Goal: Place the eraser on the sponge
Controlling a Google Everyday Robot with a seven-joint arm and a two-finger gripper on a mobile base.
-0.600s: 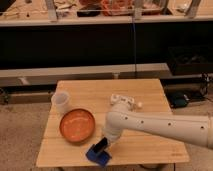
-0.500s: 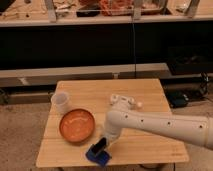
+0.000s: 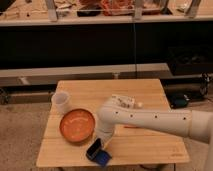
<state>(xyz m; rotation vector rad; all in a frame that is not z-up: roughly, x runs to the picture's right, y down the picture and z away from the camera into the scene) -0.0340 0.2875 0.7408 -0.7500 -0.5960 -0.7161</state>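
Camera view: the white arm point(image 3: 150, 119) reaches in from the right across the wooden table point(image 3: 150, 90) and bends down toward its front edge. The gripper point(image 3: 99, 142) hangs there just above the eraser point(image 3: 93, 149); whether it is holding the block or has let go cannot be told. The eraser sits tilted, touching the left side of the blue sponge point(image 3: 104, 158), near the front edge. Just behind them is the orange bowl point(image 3: 76, 127), with a white cup point(image 3: 60, 102) beyond it. A white bottle point(image 3: 125, 102) shows behind the arm.
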